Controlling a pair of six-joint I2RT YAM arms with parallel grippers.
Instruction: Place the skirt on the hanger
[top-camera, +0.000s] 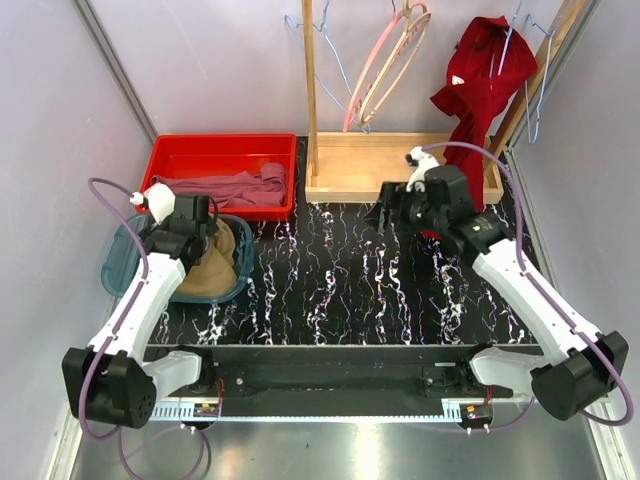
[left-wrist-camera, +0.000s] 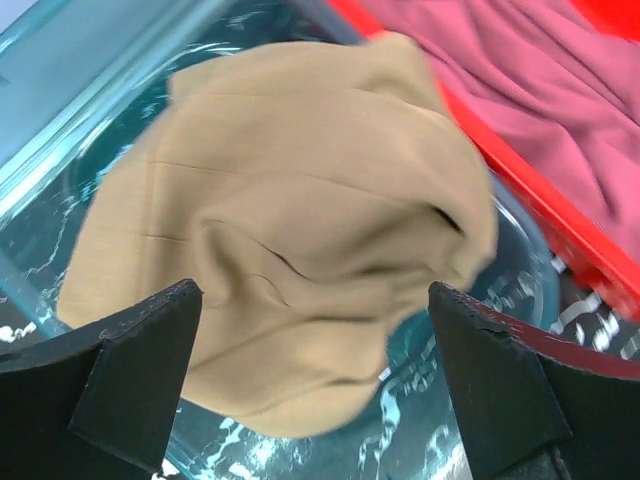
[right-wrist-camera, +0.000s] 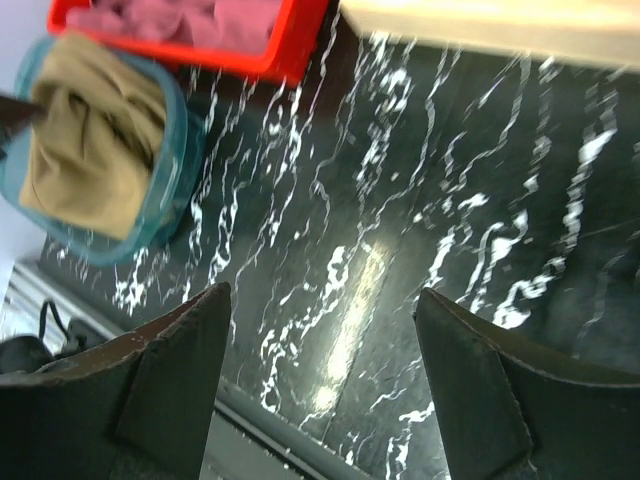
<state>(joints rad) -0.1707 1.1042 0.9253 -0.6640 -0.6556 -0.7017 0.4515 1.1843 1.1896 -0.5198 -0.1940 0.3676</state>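
Observation:
The tan skirt (top-camera: 212, 266) lies crumpled in a teal clear bin (top-camera: 118, 262) at the table's left. In the left wrist view the skirt (left-wrist-camera: 290, 230) fills the bin (left-wrist-camera: 60, 130). My left gripper (top-camera: 210, 216) hovers just above it, open and empty (left-wrist-camera: 312, 290), with its jaws spread wide over the cloth. My right gripper (top-camera: 386, 212) is open and empty (right-wrist-camera: 322, 292) above the black marbled table, in front of the rack. The skirt also shows far off in the right wrist view (right-wrist-camera: 85, 130). Light-blue wire hangers (top-camera: 336, 68) hang on the rack at the back, with more at the right (top-camera: 536, 92).
A red bin (top-camera: 170, 150) behind the teal bin holds a mauve-pink cloth (top-camera: 235, 188). A wooden rack base (top-camera: 400, 180) with an upright post stands at the back middle. A pink hanger (top-camera: 372, 78), a wooden hanger (top-camera: 398, 66) and a dark red garment (top-camera: 485, 75) hang there.

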